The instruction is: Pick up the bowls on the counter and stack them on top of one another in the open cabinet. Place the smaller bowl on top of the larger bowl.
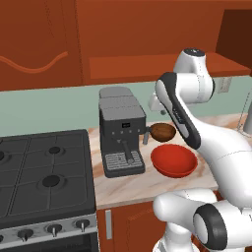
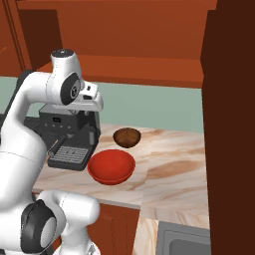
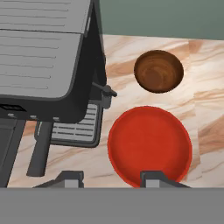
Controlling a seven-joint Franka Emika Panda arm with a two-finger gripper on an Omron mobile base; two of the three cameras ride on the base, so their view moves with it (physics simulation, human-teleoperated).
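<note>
I see a dark grey espresso machine (image 1: 121, 132) at the middle of the left base view, its ribbed drip tray (image 1: 124, 162) in front at its foot. A black gas stove (image 1: 45, 173) fills the lower left, with knobs (image 1: 53, 229) along its front edge. A pale green backsplash (image 2: 149, 106) runs behind. At the lower right of my right base view sits a steel sink (image 2: 183, 241).

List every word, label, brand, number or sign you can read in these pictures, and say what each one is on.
No text can be read anywhere.
Coffee machine: small pale marks on its dark front panel, too small and blurred to read.
Stove: knobs along the front carry no marks that can be made out.
Red bowl, brown bowl, counter, cabinet: plain, no lettering.
</note>
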